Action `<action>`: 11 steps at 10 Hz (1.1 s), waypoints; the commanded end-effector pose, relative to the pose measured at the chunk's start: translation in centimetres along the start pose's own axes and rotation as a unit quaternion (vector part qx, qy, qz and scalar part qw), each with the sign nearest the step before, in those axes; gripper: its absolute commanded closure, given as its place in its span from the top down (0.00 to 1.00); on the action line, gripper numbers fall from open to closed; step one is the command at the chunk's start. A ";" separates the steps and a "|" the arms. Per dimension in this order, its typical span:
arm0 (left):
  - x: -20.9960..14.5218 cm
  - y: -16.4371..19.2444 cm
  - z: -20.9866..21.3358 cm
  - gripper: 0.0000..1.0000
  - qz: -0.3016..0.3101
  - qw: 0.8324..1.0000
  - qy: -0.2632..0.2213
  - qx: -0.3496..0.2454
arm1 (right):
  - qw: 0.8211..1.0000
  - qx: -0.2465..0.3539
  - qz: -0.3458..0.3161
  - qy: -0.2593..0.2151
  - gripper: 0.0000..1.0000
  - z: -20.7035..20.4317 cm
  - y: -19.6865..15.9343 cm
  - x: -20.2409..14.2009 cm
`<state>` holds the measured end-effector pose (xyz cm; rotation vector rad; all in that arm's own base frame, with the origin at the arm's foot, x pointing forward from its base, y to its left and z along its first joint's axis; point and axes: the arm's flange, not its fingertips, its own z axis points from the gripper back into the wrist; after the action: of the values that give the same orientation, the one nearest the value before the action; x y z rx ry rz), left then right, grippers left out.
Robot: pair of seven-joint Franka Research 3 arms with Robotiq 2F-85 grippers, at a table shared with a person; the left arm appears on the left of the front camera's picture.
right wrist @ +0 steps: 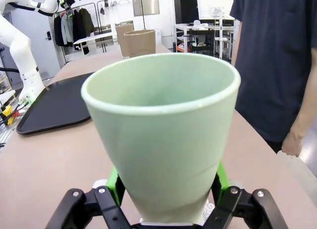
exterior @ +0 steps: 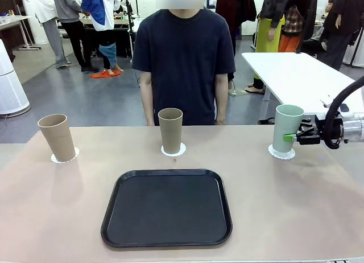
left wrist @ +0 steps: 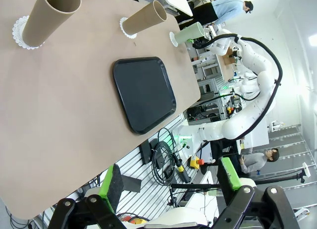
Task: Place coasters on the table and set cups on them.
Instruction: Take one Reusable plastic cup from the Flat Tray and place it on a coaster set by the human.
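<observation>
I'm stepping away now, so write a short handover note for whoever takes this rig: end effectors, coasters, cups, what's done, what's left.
Right end effector: shut on the mint green cup, which is held upright just above the right coaster.
Left end effector: open, holding nothing, off the near edge of the table.
Left tan cup stands on its coaster; middle tan cup stands on its coaster.
Black tray sits near the middle, with nothing on it.
Person stands at the far side, arms down.
Done: three coasters laid, two cups on them.
Left: lower the green cup onto its coaster, release it and back the right arm away.
</observation>
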<state>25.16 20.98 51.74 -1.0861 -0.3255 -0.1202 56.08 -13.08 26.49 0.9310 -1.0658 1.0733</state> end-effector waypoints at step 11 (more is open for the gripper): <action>-0.1 -0.1 0.0 1.00 -0.001 1.000 -0.002 0.001 | 1.000 0.005 0.006 0.000 0.84 0.0 -1.1 -1.4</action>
<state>25.16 20.98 51.74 -1.0861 -0.3255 -0.1202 56.30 -13.49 25.12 0.9365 -1.0488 1.0689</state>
